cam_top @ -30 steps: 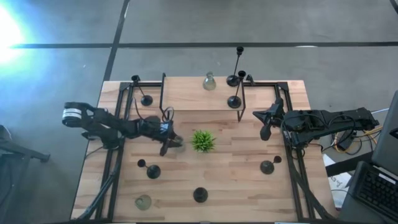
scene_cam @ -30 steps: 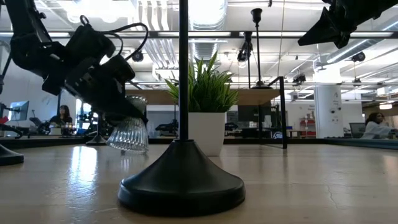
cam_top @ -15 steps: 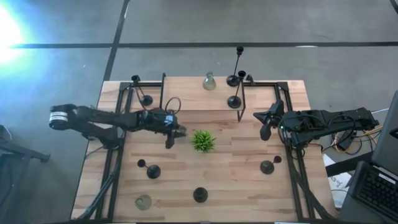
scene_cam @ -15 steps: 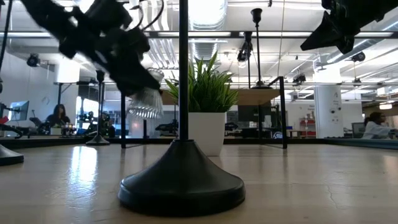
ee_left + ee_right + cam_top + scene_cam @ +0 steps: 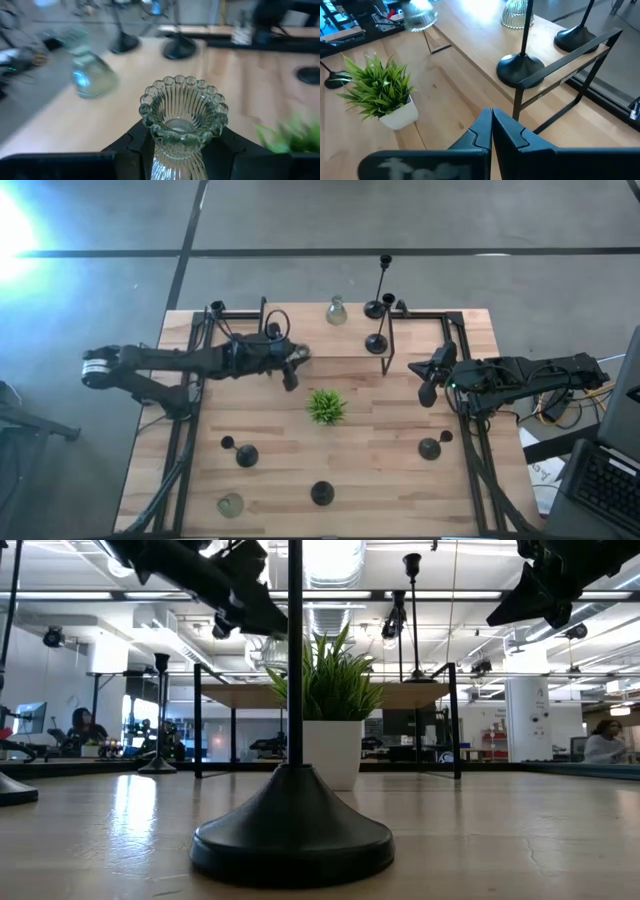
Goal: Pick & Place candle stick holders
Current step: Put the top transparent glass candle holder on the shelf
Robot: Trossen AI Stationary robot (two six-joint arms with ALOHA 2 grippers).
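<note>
Three glass holders: one [image 5: 183,117] clamped in left gripper [image 5: 296,361]; right gripper [image 5: 427,392] closed, empty.

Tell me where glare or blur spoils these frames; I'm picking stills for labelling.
High view: a white flare burns out the top left corner. Left wrist view: the held glass holder is sharp, while the glass holder behind it and the plant are blurred. Low view: ceiling lights overexpose the top centre.

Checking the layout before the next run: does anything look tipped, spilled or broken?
Nothing stands out. The holders on the table stand upright, as does the plant. One glass holder is off the table, clamped in the left gripper. The right gripper hangs shut and empty.
</note>
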